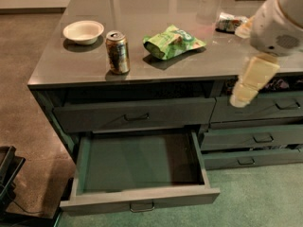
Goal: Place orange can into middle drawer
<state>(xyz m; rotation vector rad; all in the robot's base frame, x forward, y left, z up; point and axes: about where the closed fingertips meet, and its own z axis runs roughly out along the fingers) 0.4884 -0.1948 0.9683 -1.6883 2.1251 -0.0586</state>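
The orange can point(117, 52) stands upright on the grey counter top point(151, 4), near its front left, between a bowl and a snack bag. The middle drawer point(142, 201) is pulled out below it, and its inside shows nothing in it. My gripper point(251, 82) hangs at the right, in front of the counter's front edge, well to the right of the can and above the right-hand drawers. It holds nothing that I can see.
A white bowl point(83, 31) sits left of the can and a green snack bag point(173, 42) right of it. A silver packet point(229, 21) lies at the back right. The upper drawer point(135, 113) is shut. Narrower drawers point(255, 137) stand at the right. A black object point(7, 174) is on the floor at left.
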